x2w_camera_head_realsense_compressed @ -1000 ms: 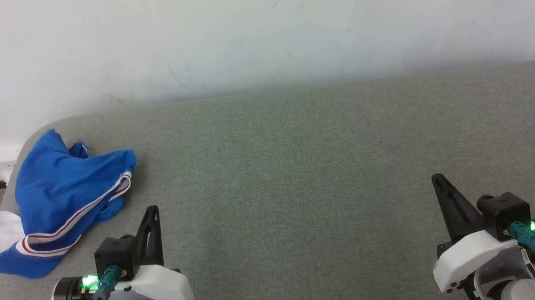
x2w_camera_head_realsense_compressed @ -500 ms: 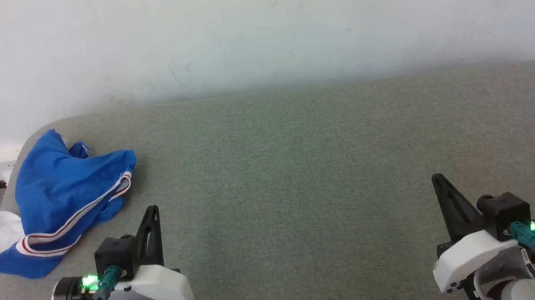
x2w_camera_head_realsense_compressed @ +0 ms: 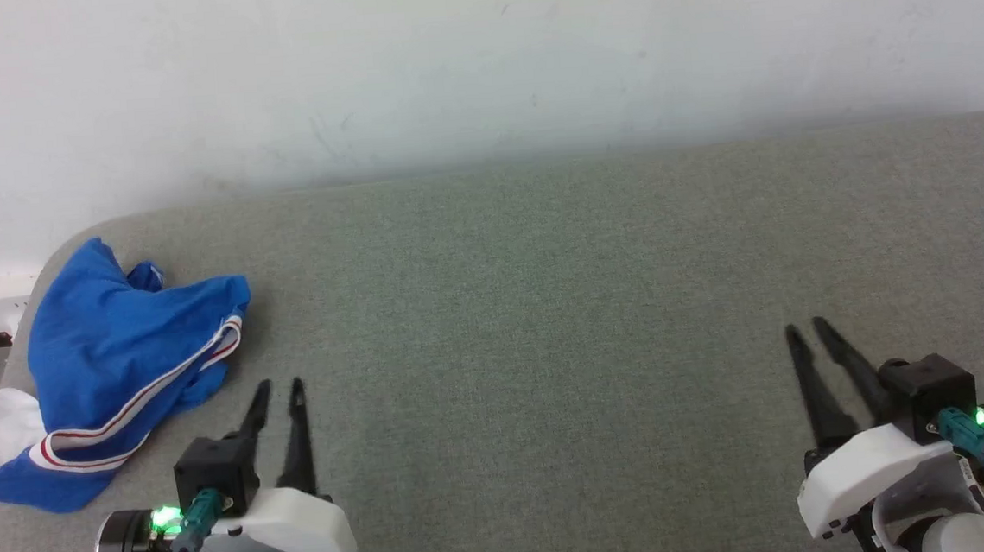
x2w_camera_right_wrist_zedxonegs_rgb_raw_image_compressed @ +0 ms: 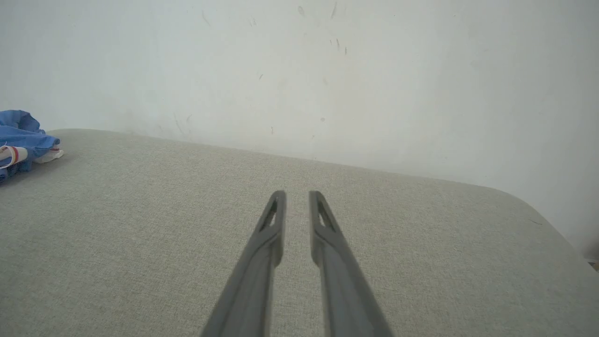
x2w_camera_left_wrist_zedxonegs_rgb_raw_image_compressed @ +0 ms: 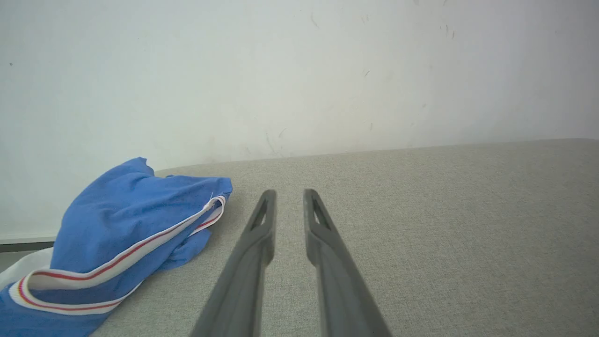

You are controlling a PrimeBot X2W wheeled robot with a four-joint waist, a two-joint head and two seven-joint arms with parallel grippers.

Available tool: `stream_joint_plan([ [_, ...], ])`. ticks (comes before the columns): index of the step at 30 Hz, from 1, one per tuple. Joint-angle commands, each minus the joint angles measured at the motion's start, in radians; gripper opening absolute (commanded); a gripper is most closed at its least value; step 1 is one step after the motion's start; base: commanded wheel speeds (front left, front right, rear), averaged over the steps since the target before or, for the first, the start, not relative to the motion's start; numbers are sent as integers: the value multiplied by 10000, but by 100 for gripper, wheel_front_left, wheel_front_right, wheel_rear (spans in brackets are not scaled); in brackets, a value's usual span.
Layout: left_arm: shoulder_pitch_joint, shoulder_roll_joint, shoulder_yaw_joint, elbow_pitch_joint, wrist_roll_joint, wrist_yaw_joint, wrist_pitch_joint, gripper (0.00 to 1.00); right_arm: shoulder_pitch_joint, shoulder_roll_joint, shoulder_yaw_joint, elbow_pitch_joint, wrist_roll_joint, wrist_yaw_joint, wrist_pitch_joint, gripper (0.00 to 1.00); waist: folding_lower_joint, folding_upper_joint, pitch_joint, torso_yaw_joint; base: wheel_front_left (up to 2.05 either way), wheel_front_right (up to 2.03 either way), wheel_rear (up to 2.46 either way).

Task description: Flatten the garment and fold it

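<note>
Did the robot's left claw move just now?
Yes. The left claw opened: its fingers spread apart sideways, while its base stays just as far from the blue shirt on the grey surface.

- One crumpled royal-blue jersey T-shirt (x2w_camera_head_realsense_compressed: 116, 354) with a white sleeve and red-and-white striped trim.
- Two robot claws: the left claw (x2w_camera_head_realsense_compressed: 280, 383) and the right claw (x2w_camera_head_realsense_compressed: 805, 326).
- Four long dark fingers (x2w_camera_head_realsense_compressed: 298, 437), two on each claw.
- One grey fabric-covered table (x2w_camera_head_realsense_compressed: 546, 307).
- One white wall (x2w_camera_head_realsense_compressed: 477, 60).
</note>
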Motion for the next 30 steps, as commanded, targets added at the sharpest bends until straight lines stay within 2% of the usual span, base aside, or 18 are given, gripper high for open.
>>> stream_joint_plan([
  [1,28,1,-5,-12,-4,-12,-56,100,19,1,-53,3,69,0,-55,100,0,0,1,2,0,0,0],
  [30,385,6,-29,-215,-63,-125,-662,100,163,12,-880,110,504,-2,-660,100,0,0,12,38,0,0,0],
])
